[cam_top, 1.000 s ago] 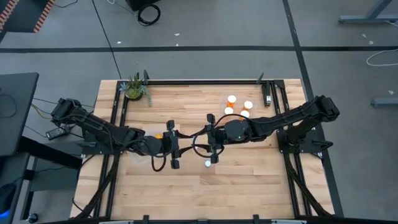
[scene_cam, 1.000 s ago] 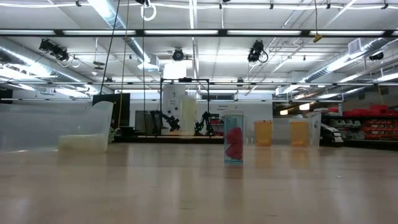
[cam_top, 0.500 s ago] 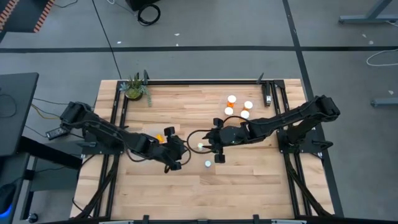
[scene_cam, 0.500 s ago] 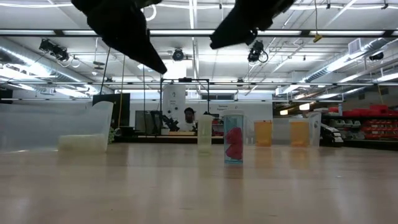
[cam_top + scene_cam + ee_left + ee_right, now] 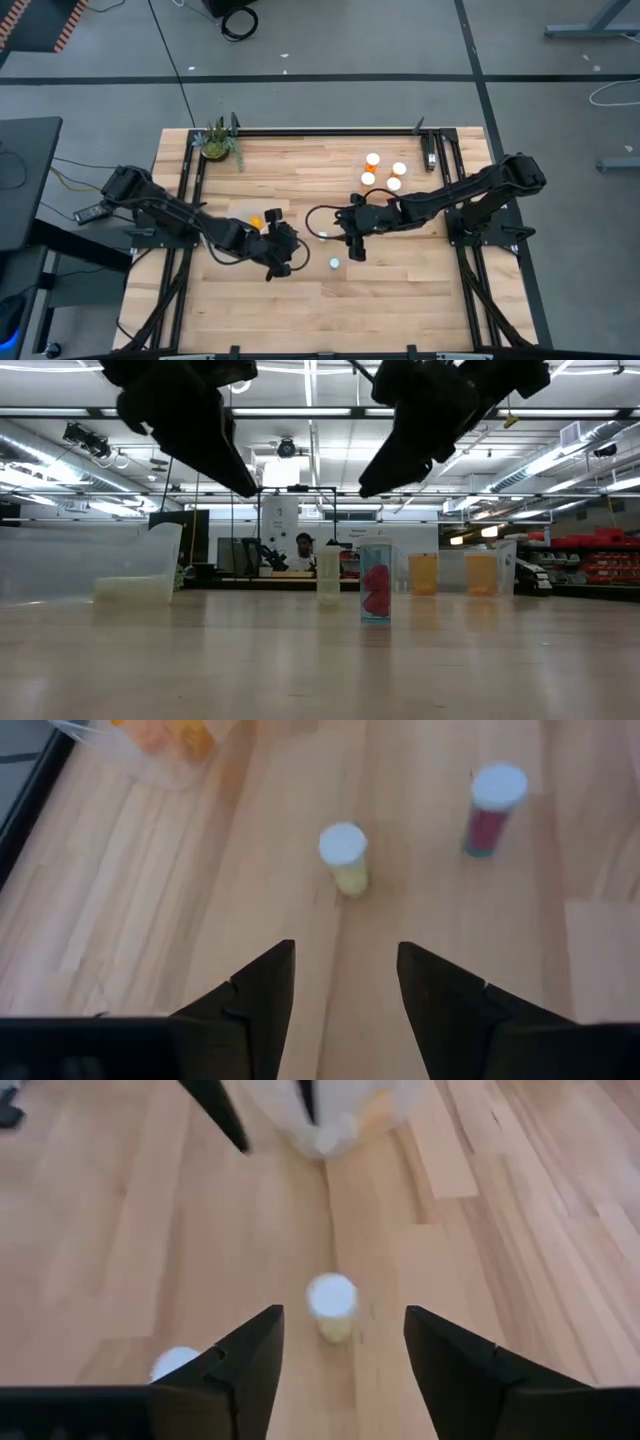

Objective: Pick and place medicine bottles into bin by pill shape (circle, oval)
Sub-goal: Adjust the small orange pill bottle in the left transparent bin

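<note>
A small bottle with a white cap and a pale yellow body [image 5: 322,234] stands upright on the table between my two grippers; it also shows in the left wrist view [image 5: 343,856], the right wrist view [image 5: 331,1306] and the low view [image 5: 329,574]. A second small bottle with red contents [image 5: 334,264] [image 5: 494,808] [image 5: 375,582] stands nearer the table's near edge. Several orange bottles [image 5: 383,173] stand at the far right. My left gripper [image 5: 287,251] [image 5: 340,982] is open and empty, left of the yellow bottle. My right gripper [image 5: 346,227] [image 5: 340,1342] is open and empty, right of it.
A clear plastic bin [image 5: 252,217] [image 5: 95,563] holding orange bottles stands left of the table's middle, just behind my left gripper. A small potted plant [image 5: 217,142] stands at the far left corner. Bare wood lies along the near edge.
My two grippers, close together over the table's middle a second ago, have drawn apart, the left toward the near left, the right toward the right. Both have come down into the low view. The yellow bottle now stands in view on the table between them.
</note>
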Robot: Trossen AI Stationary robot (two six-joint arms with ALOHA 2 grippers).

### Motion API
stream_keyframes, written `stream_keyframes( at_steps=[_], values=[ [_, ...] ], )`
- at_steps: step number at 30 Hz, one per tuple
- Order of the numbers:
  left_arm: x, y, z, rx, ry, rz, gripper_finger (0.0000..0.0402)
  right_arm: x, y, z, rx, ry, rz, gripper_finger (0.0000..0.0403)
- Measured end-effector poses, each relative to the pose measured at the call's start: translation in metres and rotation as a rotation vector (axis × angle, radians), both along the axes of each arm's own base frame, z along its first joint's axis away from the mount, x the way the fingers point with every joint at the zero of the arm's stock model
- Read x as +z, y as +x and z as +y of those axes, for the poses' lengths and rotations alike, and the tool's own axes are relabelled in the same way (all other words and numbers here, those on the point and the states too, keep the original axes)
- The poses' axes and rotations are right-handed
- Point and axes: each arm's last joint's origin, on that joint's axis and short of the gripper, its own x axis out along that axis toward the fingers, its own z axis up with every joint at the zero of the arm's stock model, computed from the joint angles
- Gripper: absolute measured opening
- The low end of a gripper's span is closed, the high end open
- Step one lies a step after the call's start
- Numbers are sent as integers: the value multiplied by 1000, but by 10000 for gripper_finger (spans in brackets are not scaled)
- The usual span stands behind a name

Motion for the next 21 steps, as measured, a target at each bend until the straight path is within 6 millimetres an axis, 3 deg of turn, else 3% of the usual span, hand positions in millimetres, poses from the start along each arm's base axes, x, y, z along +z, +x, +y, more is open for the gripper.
stream_keyframes(
  at_steps=[9, 21],
  values=[
    [7, -17, -4, -31, 22, 62, 172, -19, 18, -8, -43, 4, 60, 241],
    [25, -39, 4, -16, 43, 94, 171, -2, 42, -13, 6, 26, 34, 242]
  ],
)
